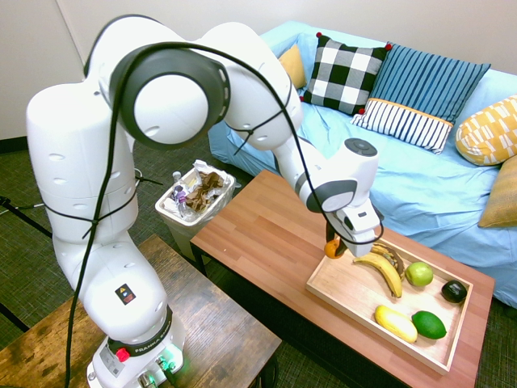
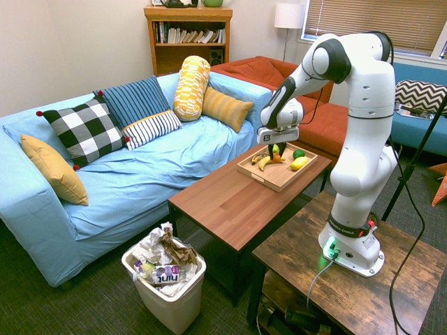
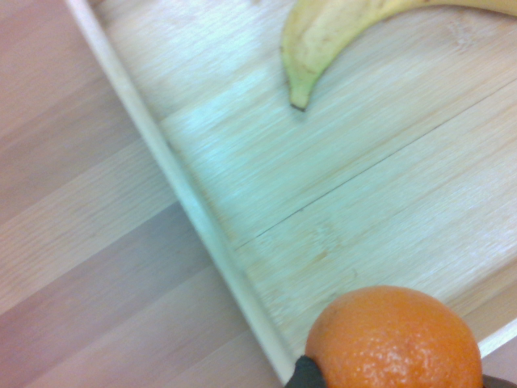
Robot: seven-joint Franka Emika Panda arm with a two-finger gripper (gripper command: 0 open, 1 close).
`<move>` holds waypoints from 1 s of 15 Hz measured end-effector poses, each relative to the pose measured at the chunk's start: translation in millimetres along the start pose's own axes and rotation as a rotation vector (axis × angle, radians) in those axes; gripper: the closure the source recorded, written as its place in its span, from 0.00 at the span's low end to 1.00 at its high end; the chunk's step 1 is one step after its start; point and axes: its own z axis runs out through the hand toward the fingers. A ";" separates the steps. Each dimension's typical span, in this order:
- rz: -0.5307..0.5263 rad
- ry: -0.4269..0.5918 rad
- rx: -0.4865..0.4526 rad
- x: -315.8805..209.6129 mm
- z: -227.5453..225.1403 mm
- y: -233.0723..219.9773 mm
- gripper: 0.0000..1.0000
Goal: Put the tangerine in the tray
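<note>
The small orange tangerine [image 1: 332, 250] sits between the fingers of my gripper [image 1: 336, 245], which is shut on it. It hangs over the corner of the light-wood tray [image 1: 349, 297] that lies nearest the table's middle. In the wrist view the tangerine [image 3: 393, 339] shows over the tray's rim, with bare tray floor [image 3: 339, 186] beyond it. From the other side, the gripper [image 2: 274, 155] stands upright over the tray [image 2: 278, 179] with the tangerine [image 2: 278, 158] at its tips. The fruit does not touch the tray.
The tray holds two bananas [image 1: 385, 267], a green apple [image 1: 418, 274], a dark avocado [image 1: 454, 292], a yellow lemon [image 1: 396, 322] and a lime [image 1: 429, 324]. A white waste bin [image 1: 194, 202] stands by the table's end. A blue sofa [image 1: 420, 178] runs along the table's far side.
</note>
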 end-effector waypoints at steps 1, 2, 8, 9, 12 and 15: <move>0.019 0.001 -0.011 11.7 13.7 -2.7 1.00; 0.038 0.003 -0.021 22.3 27.7 -4.4 1.00; 0.113 -0.014 -0.051 53.4 90.1 -19.7 1.00; 0.122 -0.015 -0.055 57.6 98.3 -20.7 1.00; 0.127 -0.020 -0.056 62.4 107.2 -22.4 0.00; 0.119 -0.026 -0.051 63.1 107.3 -21.7 0.00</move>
